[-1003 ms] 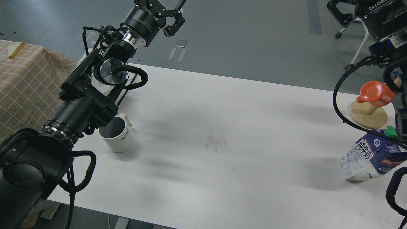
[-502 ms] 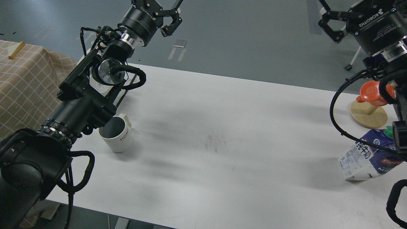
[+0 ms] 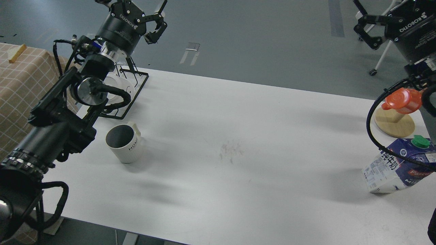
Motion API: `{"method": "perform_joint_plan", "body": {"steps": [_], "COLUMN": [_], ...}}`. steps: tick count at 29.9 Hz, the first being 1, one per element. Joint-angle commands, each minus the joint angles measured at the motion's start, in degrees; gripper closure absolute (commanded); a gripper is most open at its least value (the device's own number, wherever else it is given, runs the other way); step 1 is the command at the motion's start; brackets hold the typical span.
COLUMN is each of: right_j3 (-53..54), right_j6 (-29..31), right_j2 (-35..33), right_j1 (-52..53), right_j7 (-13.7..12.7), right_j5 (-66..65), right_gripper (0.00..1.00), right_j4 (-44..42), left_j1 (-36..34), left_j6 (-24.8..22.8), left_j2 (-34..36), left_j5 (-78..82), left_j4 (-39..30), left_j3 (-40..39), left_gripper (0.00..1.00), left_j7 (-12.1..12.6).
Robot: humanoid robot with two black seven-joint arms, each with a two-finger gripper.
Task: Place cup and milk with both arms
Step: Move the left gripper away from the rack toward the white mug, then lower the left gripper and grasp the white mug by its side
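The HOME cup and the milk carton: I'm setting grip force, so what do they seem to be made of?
The cup looks like glazed ceramic: a smooth white wall with a soft sheen, a matte dark grey inside and a thick rim. The milk carton looks like coated paperboard: printed, faintly glossy flat panels with folded edges. Its green screw cap looks like plastic. The carton probably dents more easily.

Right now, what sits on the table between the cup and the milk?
In the head view, nothing: only bare white table with a faint smudge lies between the cup and the milk.
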Motion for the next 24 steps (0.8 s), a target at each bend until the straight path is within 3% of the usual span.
{"method": "perform_joint_plan", "body": {"steps": [1, 6, 11, 18, 24], "right_j3": [1.0, 3.2, 4.8, 5.2, 5.5], "right_j6": [0.0, 0.0, 0.0, 0.0, 0.0], "right_j2": [-0.1, 0.5, 2.0, 2.1, 3.7], "right_j1": [-1.5, -2.9, -4.1, -5.0, -6.8], "right_j7": [0.1, 0.1, 0.1, 0.1, 0.2], "right_j5": [0.0, 0.3, 0.4, 0.6, 0.6], "right_gripper": [0.0, 0.0, 0.0, 0.0, 0.0], "right_j4": [1.7, 3.0, 3.7, 3.7, 3.7], "left_j1": [5.7, 11.5, 15.3, 17.8, 17.8], "left_j6": [0.0, -0.6, -1.2, -3.4, -4.0], "left_j2": [8.5, 25.3, 42.6, 53.0, 53.0], "left_j5": [0.2, 0.6, 13.3, 35.2, 65.7], "left_j4": [-7.6, -19.8, -32.9, -41.3, -41.4], "left_j3": [1.2, 4.2, 8.4, 13.9, 19.3], "left_gripper": [0.02, 0.02, 0.03, 0.08, 0.11], "left_j7": [-0.1, 0.0, -0.1, 0.1, -0.1]}}
